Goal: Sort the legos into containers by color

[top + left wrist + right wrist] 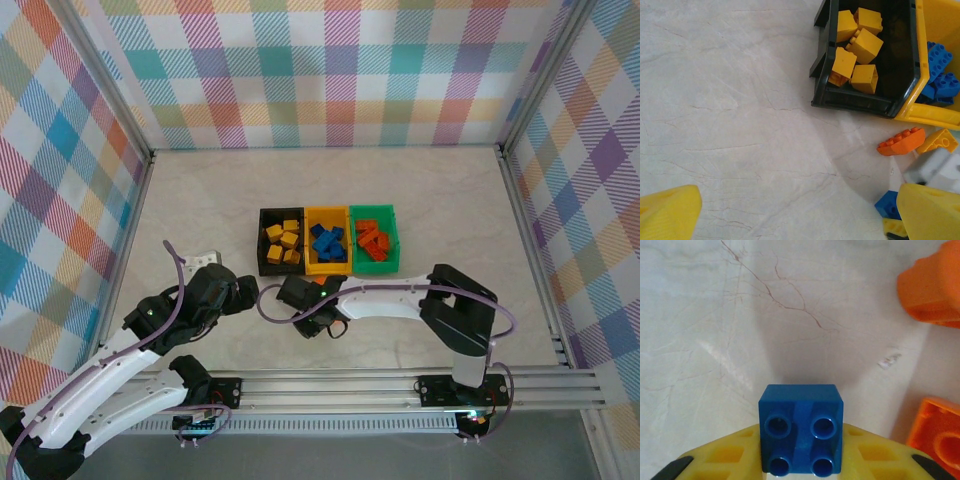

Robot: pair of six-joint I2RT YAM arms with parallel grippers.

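I'm working the pick-up of a blue brick (801, 430). The right fingers (715, 460) are clenching it from both sides, with its four round studs facing my wrist camera and the pale, veined worktop (740, 315) lying just past their tips. I cannot tell whether the brick is hanging clear of that stone-look surface or resting on it. A rounded orange brick (932, 290) is lying ahead and to the right of these fingers, and a blocky orange brick (937, 435) is sitting just beside the right-hand one.

I'm judging that the next move calls for raising the blue brick and carrying it forward to the yellow bin (327, 268), which is holding the other blue pieces. That bin is standing between the black bin (262, 240), which is holding yellow bricks, and the green bin (375, 267), which is holding orange ones. Letting go should wait until the brick is above the rim.

The left fingers (665, 215) are spread wide, gripping nothing, with bare worktop between them. A yellow wedge brick (939, 141) is lying loose ahead of their right-hand finger.

The bricks are looking like hard, glossy plastic with crisp corners, and the bins like thin, rigid walls with sloped front lips.
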